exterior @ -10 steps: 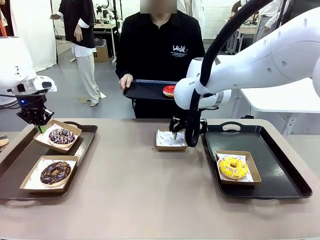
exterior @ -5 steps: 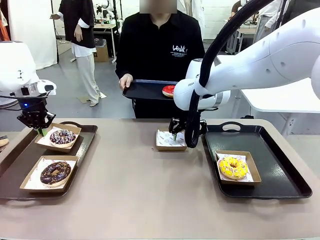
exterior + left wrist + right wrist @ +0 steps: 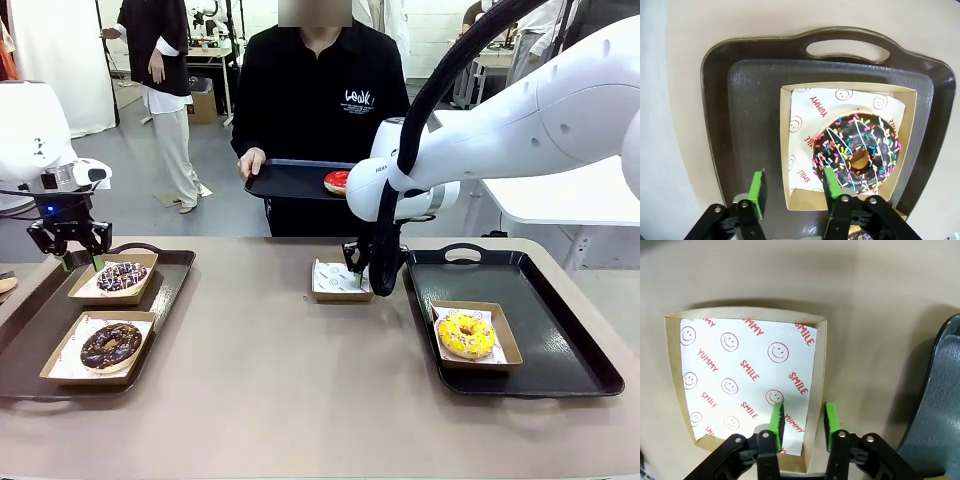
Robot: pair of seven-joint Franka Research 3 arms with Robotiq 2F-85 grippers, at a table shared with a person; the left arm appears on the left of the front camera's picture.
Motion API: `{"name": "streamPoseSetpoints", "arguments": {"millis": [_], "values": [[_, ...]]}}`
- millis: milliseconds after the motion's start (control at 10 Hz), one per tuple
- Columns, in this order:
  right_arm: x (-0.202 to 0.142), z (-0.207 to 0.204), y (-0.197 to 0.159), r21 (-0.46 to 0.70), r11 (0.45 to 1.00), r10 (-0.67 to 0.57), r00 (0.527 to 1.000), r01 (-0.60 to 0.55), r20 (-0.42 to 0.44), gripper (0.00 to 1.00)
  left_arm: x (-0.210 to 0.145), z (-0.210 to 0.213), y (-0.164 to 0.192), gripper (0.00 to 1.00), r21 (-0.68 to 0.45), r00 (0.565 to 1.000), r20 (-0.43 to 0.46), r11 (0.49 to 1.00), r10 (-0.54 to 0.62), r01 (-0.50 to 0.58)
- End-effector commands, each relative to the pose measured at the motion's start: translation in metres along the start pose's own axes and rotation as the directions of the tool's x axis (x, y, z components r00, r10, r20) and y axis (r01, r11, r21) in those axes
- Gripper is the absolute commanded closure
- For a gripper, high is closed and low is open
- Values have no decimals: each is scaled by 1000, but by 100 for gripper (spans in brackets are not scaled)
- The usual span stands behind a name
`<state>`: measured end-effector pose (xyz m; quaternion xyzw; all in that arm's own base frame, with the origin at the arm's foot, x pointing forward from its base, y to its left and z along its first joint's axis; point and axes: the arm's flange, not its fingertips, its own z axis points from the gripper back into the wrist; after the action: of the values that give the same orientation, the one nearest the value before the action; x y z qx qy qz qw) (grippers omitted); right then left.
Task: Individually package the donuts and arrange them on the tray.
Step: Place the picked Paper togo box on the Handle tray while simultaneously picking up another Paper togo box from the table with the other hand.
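red donut [image 3: 338, 181]: not boxed. On the small tray [image 3: 285, 181] the person holds beyond the table's [image 3: 260, 380] far edge.
yellow donut [image 3: 466, 335]: boxed, on the right tray [image 3: 560, 340] by the table's right edge.
sprinkled dark donut [image 3: 122, 276]: boxed, at the far end of the left tray [image 3: 30, 330], far-left corner of the table.
chocolate donut [image 3: 110, 345]: boxed, same tray, toward the near edge.
empty box [image 3: 335, 283]: paper-lined, on bare table toward the far edge, just beside the right tray's rim. Probably meant for the red one.
right claw [image 3: 802, 419]: narrow gap, astride the empty box's side wall, one pad over the liner and one outside. Doesn't look clamped.
left claw [image 3: 793, 187]: wide and holding nothing, hanging over the edge of the sprinkled donut's box.
progress: three of four boxed and on trays.
remaining: red donut into the empty box, then that box onto a tray.
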<state>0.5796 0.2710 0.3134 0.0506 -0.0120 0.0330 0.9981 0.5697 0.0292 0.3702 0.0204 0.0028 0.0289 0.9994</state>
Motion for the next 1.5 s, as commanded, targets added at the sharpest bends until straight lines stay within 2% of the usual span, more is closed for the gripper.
{"name": "streamPoseSetpoints", "arguments": {"millis": [0,100,300,400,500,600,800,1000,1100,1300,1400], "values": [[3,0,2,0,1000,-4,1000,4,7,100,-5,4,1,3,6,999,-13,1000,31,-31],[3,1,2,-2,1000,-8,1000,8,9,100,-7,6,3,0,-13,999,-13,999,31,-31],[0,4,4,-11,1000,-4,1000,5,14,100,-12,11,5,0,-79,1000,-26,997,9,-11],[0,5,4,-11,1000,-5,1000,5,16,100,-15,14,7,3,-110,1000,-30,994,-1,-2],[-2,7,5,-14,1000,-9,1000,9,20,100,-19,18,10,0,-168,999,-35,986,-21,14],[-6,13,7,-19,1000,-12,1000,12,9,100,-24,26,13,0,-285,999,-33,958,-26,16],[-24,37,15,-35,999,-4,1000,4,-5,100,-54,45,32,0,-472,995,-24,878,-102,78],[-42,76,26,-55,998,4,1000,-3,9,100,-91,63,61,0,-574,993,40,811,-108,111],[-46,90,28,-77,997,-10,1000,11,18,100,-110,67,81,0,-620,993,75,776,-90,117],[-61,139,34,-104,994,-29,998,35,58,100,-150,64,124,0,-740,977,212,648,-25,178],[-64,159,36,-110,993,-44,996,52,75,100,-166,59,140,0,-782,970,242,595,18,184]]}}
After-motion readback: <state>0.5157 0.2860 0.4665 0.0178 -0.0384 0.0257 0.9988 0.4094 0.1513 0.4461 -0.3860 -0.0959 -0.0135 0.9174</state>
